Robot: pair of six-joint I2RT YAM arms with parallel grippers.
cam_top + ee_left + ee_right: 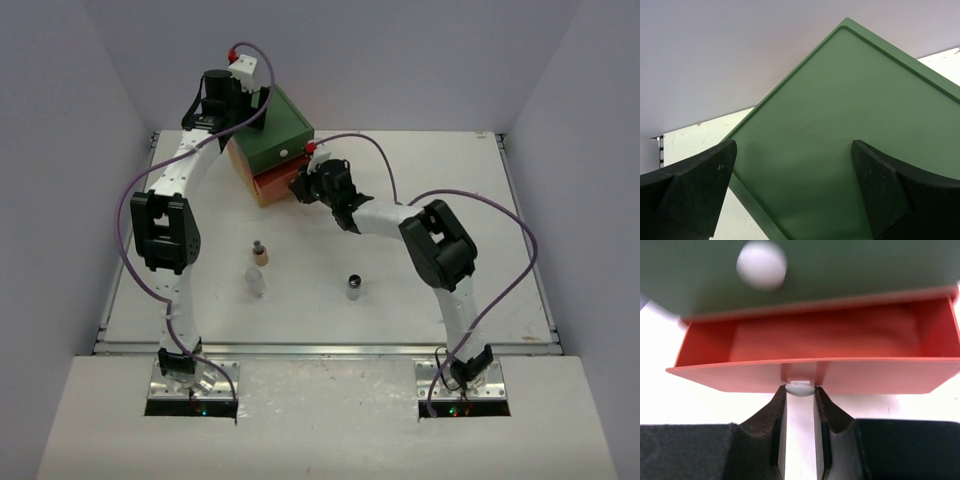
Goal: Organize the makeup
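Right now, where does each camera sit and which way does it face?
Top external: above and behind the robot, looking down on the white table; left arm and right arm show whole.
Left wrist: above the green-topped plastic drawer chest, looking down; open left gripper shows.
Right wrist: low, facing the pulled-out orange drawer; right gripper shut on its white knob.
Shared: all three show the chest.

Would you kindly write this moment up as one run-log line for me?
right gripper: shut on knob | orange drawer: open | left gripper: open, over chest | bottle, clear jar, black-capped jar: on table
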